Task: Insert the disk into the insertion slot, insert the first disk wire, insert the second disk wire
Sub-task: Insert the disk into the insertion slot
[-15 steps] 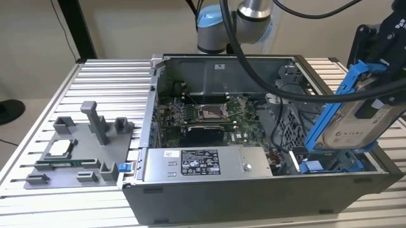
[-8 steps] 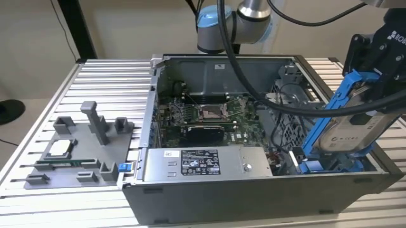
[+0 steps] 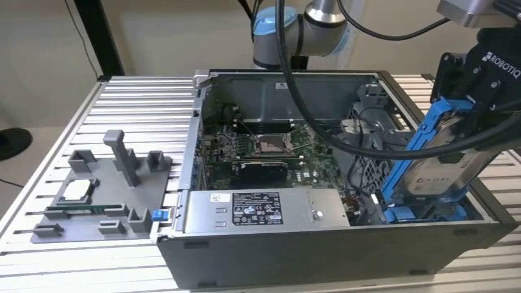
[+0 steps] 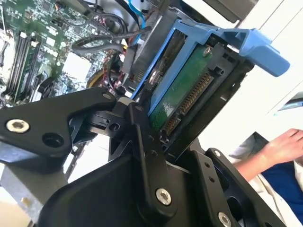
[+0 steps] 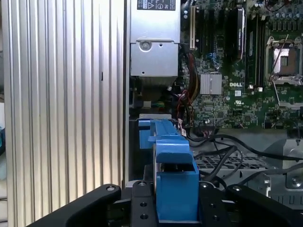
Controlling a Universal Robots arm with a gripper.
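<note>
My gripper (image 3: 465, 101) is shut on the disk (image 3: 440, 169), a silver drive in a blue carrier frame (image 3: 413, 146), gripping it near its upper end. The disk stands steeply tilted over the case's front corner at the exterior view's right. Its lower end reaches down into the insertion slot (image 3: 423, 213), where blue clips show. In the second wrist view the disk's green board and connector (image 4: 182, 97) face the camera between my black fingers (image 4: 142, 130). The first wrist view looks down the blue carrier (image 5: 174, 165) toward the bay. Black cables (image 3: 350, 143) lie beside the bay; which are the disk wires I cannot tell.
The open computer case (image 3: 326, 250) sits on a slatted aluminium table (image 3: 122, 110). Inside are a silver power-supply box (image 3: 260, 210) and the motherboard with its processor socket (image 3: 269, 145). A grey fixture (image 3: 106, 195) lies at the exterior view's left. A person's hand (image 4: 284, 146) rests nearby.
</note>
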